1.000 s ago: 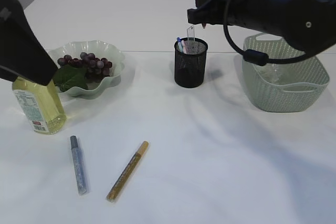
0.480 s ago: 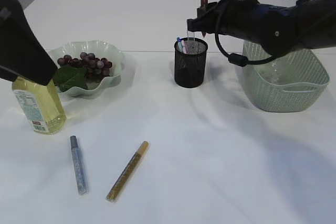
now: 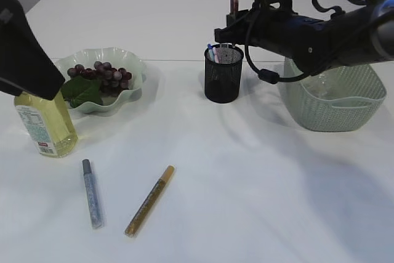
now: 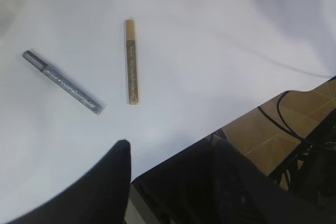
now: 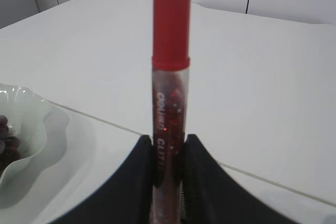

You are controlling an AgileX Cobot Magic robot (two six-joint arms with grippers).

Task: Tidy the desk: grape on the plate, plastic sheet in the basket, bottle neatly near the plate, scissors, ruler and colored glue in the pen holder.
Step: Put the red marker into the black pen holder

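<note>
Two arms frame a white tabletop. At the right rear sits a pale green basket, with clear plastic showing inside it. At the left rear a wavy green plate carries the grapes, and just beside it, front-left, stands the bottle of yellow liquid, its top hidden by the left arm. A black mesh pen holder stands mid-tabletop with a few items in it. Directly over it, the right gripper clamps a red glue pen upright, cap up. Near the front edge lie a silver glue pen and a gold glue pen, apart. The left gripper is partly open.
</note>
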